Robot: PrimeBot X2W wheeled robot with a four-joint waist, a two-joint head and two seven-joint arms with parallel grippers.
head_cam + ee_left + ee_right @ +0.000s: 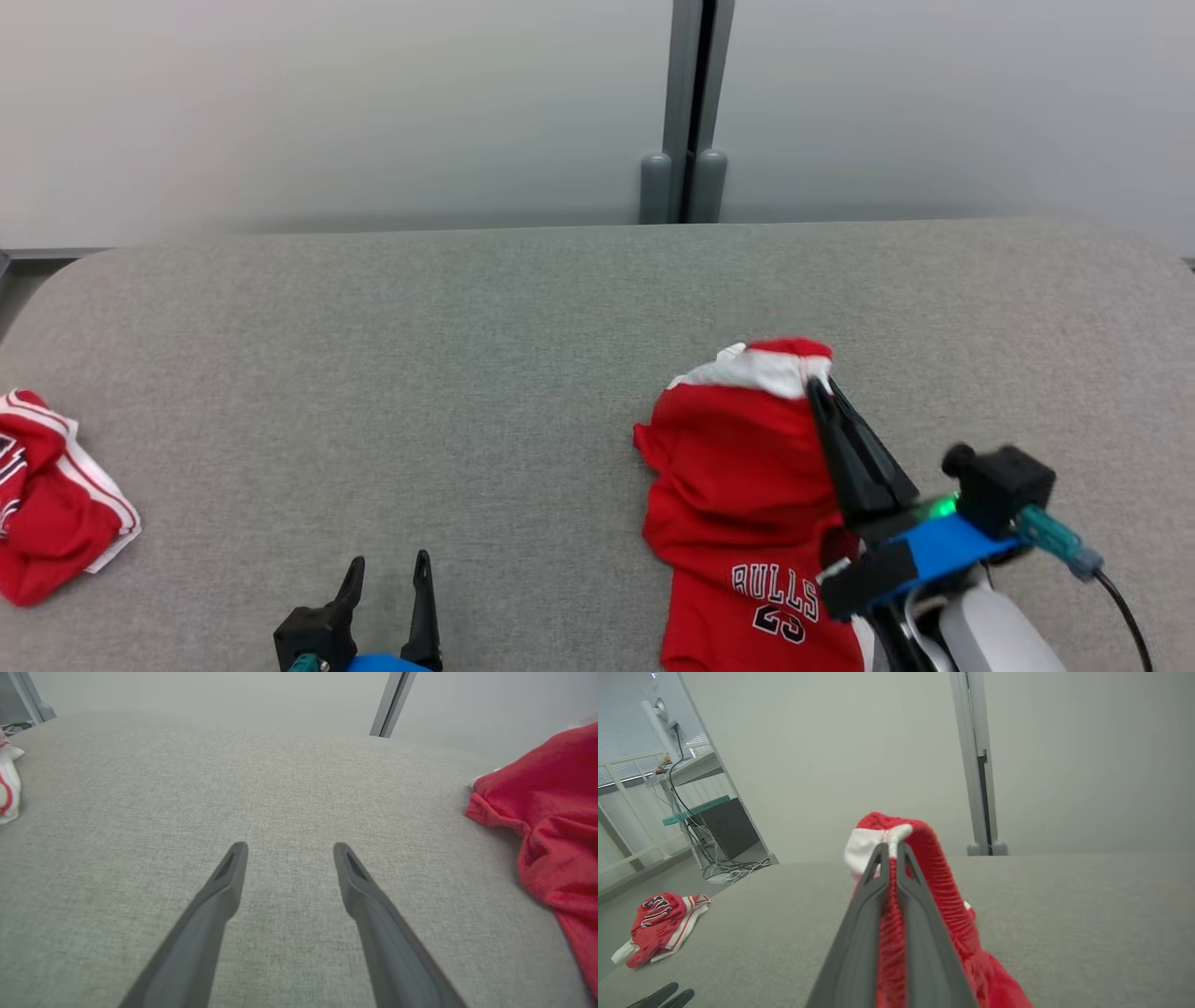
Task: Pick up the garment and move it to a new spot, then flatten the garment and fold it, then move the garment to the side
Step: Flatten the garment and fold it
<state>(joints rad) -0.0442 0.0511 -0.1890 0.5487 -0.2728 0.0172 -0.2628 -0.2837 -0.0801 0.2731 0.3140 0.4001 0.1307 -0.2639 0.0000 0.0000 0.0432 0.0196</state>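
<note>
Right gripper (893, 848) clenched on garment (738, 485) hem; left gripper (289, 849) spread above open table (467, 327) left of garment.

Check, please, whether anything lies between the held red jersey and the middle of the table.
Nothing visible does. The right gripper is shut on the red jersey; bare table lies beside it, and the second garment sits far left.
</note>
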